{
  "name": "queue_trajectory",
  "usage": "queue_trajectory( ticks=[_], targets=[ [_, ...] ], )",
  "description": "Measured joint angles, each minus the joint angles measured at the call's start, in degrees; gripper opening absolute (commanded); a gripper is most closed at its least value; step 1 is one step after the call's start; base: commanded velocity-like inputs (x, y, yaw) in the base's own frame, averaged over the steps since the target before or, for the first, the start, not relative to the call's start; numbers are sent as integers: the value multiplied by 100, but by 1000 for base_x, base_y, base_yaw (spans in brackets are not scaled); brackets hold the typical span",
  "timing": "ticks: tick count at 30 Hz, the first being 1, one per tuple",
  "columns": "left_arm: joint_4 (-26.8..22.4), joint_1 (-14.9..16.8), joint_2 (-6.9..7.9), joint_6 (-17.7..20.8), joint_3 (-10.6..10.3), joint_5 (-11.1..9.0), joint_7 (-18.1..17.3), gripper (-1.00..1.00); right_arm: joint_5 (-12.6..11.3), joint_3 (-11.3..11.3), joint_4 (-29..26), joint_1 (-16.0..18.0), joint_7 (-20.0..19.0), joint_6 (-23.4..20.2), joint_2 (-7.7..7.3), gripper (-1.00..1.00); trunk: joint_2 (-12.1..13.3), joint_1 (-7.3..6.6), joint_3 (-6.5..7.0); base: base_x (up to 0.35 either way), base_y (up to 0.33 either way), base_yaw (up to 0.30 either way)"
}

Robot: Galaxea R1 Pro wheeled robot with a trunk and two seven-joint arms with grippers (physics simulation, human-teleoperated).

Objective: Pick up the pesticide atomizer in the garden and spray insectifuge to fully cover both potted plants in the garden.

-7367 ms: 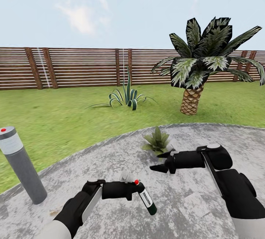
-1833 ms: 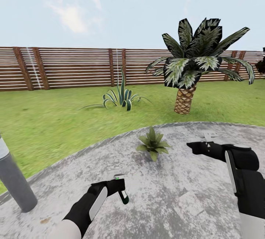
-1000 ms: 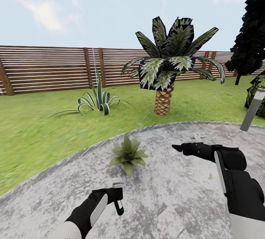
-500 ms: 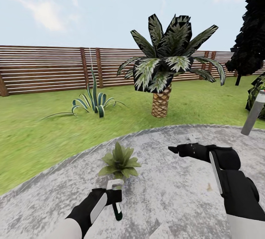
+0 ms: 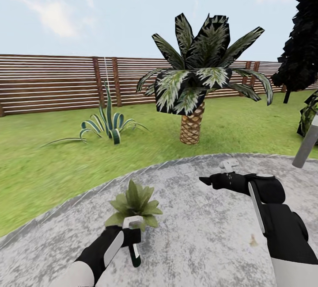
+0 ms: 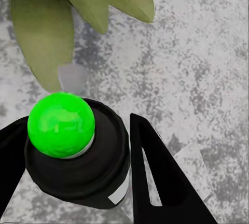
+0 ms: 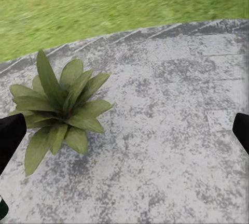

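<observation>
Head view: left gripper (image 5: 131, 235) low at about 7 o'clock, clamped on the pesticide atomizer (image 5: 134, 252); bottle mostly hidden by the black fingers, whitish trigger head poking out on top, dark green body with white band hanging below. Long axis near vertical, bottom end tilted slightly toward 5 o'clock. Left forearm cut off by the lower edge, reaching up toward 1 o'clock. Potted plant (image 5: 133, 204) just beyond the gripper on the grey stone patio (image 5: 198, 247), lowest leaves partly covered by the trigger head. Right gripper (image 5: 206, 181) at about 4 o'clock, arm bent at the elbow, forearm pointing toward 9 o'clock; fingers seen edge-on as one dark wedge, so gap not readable here. Small whitish shape just behind that wrist, too unclear to name. Grey post (image 5: 306, 141) at the right edge, top cut off. Palm (image 5: 197, 88), striped agave (image 5: 108, 123), lawn (image 5: 48, 163), wooden fence (image 5: 53, 82) beyond.

Left wrist view: looking down the bottle's axis; bright green round tip on a black cap, fingers (image 6: 155, 177) pressed against the cap on both sides. Broad leaves cropped at 12 o'clock, close past the tip. No white specks discernible.

Right wrist view: only finger ends at the 9 and 3 o'clock edges, spread wide, nothing between. Whole rosette at 9 o'clock on the patio, lawn behind.
</observation>
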State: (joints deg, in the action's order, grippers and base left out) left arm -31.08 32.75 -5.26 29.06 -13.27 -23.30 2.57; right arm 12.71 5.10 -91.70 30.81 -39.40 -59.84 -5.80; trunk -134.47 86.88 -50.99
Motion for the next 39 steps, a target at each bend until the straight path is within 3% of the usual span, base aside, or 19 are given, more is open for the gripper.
queue_trajectory(
  ticks=[1, 2, 4, 6, 13, 15, 17, 21, 35, 39],
  targets=[
    [-7, -3, 8, 50, 97, 17, 110, -100, 0, 2, 0, 0, 0, 0, 0, 100, 0, 1, 0, 22, -6, 0],
    [-67, -3, 24, 372, 602, 1, 576, -100, 4, 8, 0, -1, 0, 1, 0, 100, -39, 23, -18, 18, -5, 0],
    [-100, 6, 39, 614, 891, -38, 699, -100, -3, 15, -1, -1, 0, 1, -1, 100, -119, 67, -53, 6, -2, 0],
    [-85, 96, 100, 735, 980, -23, 700, -100, -14, 24, 1, 42, -3, 1, -1, 100, -199, 111, -89, 2, -1, 0],
    [-9, 212, 194, 857, 962, 12, 716, -100, -10, 21, 56, 283, -2, 1, 51, 100, -480, 265, -215, 0, 0, 0],
    [-6, 216, 194, 834, 831, 41, 711, -100, -10, 11, 40, 292, -1, 1, 60, 100, -560, 309, -251, 0, 0, 0],
    [-3, 219, 190, 805, 529, 57, 700, -100, -5, -11, 20, 293, 0, 1, 67, 100, -640, 353, -287, 0, 0, 0],
    [-3, 220, 178, 795, 417, 62, 629, -100, -4, -19, 11, 290, 0, 1, 70, 100, -801, 441, -359, 0, 0, 0],
    [-1, 221, 131, 799, 400, 15, 296, -100, -10, -30, -9, 281, 0, 1, 70, 100, -890, 513, -661, 0, 0, 0],
    [-95, 213, 123, 763, 385, 18, 297, -100, -12, -37, -9, 265, 0, 1, 70, 100, -891, 512, -662, 0, 0, 0]
  ],
)
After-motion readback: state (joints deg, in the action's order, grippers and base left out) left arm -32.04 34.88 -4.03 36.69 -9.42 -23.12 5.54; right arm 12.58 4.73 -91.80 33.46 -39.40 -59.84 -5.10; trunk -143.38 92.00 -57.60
